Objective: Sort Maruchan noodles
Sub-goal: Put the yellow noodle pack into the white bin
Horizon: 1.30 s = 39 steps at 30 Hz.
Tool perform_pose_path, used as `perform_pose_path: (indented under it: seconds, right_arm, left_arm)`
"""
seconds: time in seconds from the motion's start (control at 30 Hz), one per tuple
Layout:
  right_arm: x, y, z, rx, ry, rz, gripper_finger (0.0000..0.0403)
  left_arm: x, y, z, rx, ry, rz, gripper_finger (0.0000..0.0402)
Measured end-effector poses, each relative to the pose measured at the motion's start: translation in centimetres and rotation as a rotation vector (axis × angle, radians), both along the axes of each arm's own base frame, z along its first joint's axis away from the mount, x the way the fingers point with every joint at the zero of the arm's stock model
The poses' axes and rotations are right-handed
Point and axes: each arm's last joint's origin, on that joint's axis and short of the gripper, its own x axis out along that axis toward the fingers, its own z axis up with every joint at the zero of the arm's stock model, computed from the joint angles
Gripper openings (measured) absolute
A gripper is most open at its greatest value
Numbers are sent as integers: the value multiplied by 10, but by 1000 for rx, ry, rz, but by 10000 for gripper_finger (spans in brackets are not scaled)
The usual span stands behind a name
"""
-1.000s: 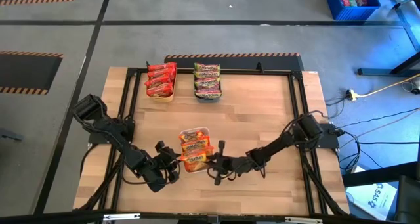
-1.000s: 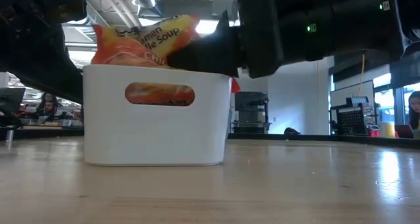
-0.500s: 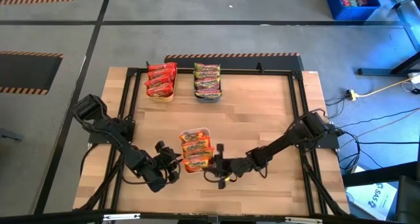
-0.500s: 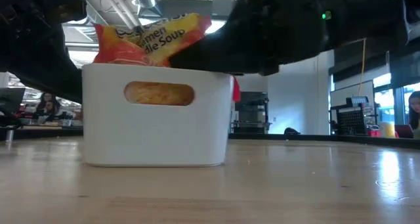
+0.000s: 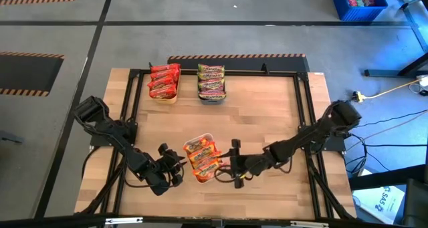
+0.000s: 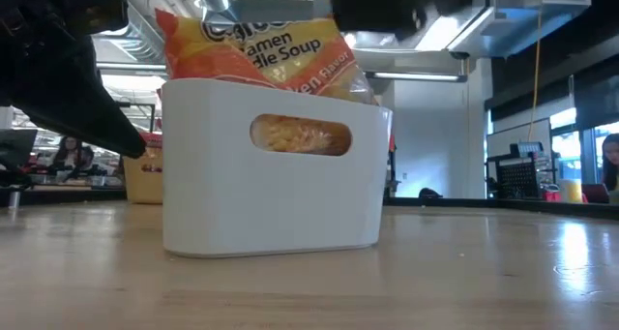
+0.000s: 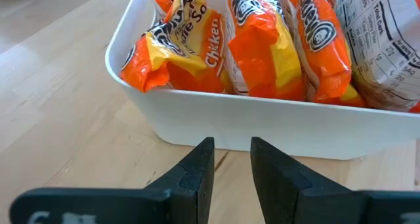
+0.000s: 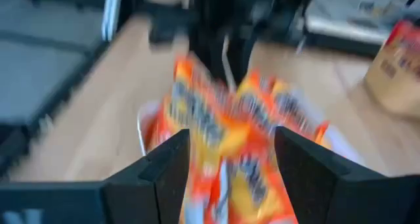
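White tray w/ orange pkts has twisted; my right gripper released, left gripper near-closed, empty. Red, green pkts sorted upper centre.

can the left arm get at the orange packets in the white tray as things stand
Probably yes: the left gripper sits beside the white tray, the orange packets stand uncovered, though the right gripper is still over the tray's right edge.

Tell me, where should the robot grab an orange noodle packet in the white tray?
Probably by its top edge, coming straight down from above. The orange noodle packets stand on edge, packed side by side, in the white tray, so their crinkly tops poke well over the rim.
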Motion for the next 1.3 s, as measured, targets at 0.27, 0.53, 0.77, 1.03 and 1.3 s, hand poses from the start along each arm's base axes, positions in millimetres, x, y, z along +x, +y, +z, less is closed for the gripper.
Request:
perform_pose_path:
  seconds: [0.27, 0.53, 0.77, 1.03, 1.3]
  right_arm:
    - [12, -17, 24, 70, -158, 59, 140]
    - [28, -28, -8, 95, -58, 92, 9]
    - [18, -18, -24, 68, 103, 111, 11]
    - [21, -16, -44, 50, 150, 65, 6]
    - [29, -13, -65, 45, 145, 48, 2]
  left_arm:
    - [0, 0, 0, 0, 0, 0, 94]
    - [0, 0, 0, 0, 0, 0, 94]
    - [0, 0, 0, 0, 0, 0, 94]
    - [0, 0, 0, 0, 0, 0, 94]
    - [0, 0, 0, 0, 0, 0, 94]
